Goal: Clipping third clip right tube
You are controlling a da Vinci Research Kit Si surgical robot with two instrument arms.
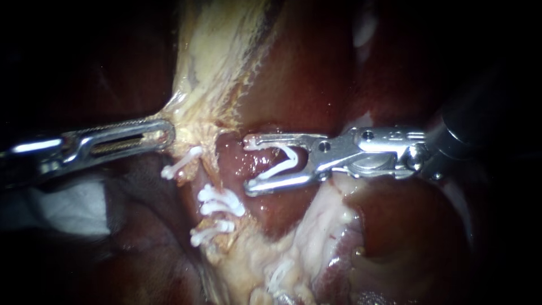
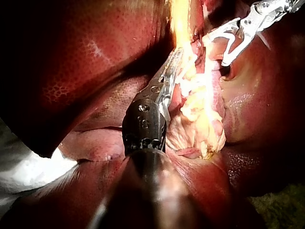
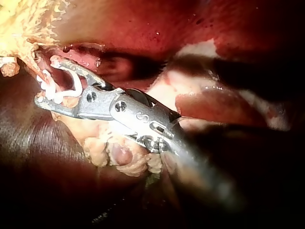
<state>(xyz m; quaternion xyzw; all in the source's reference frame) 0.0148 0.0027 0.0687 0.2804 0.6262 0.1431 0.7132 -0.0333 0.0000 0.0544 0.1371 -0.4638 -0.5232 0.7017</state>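
Note:
My right instrument (image 1: 248, 165) comes in from the right, its jaws standing wide apart with a white clip (image 1: 282, 164) seated between them. The clip's open mouth is still to the right of a reddish tube (image 1: 234, 158). My left instrument (image 1: 168, 134) reaches in from the left, its slotted jaws shut on yellowish tissue (image 1: 189, 127) and holding it taut. The right wrist view shows the right instrument (image 3: 45, 81) and its clip (image 3: 71, 90) against red tissue. In the left wrist view the left instrument (image 2: 175, 59) grips the yellow tissue (image 2: 200, 95), with the right instrument (image 2: 224, 45) beyond it.
Several white clips (image 1: 221, 200) sit closed on the pale strand below the left instrument; one (image 1: 180, 162) lies just under its jaws. Dark red liver (image 1: 305, 73) surrounds the site. White gauze (image 1: 73, 209) lies at the lower left.

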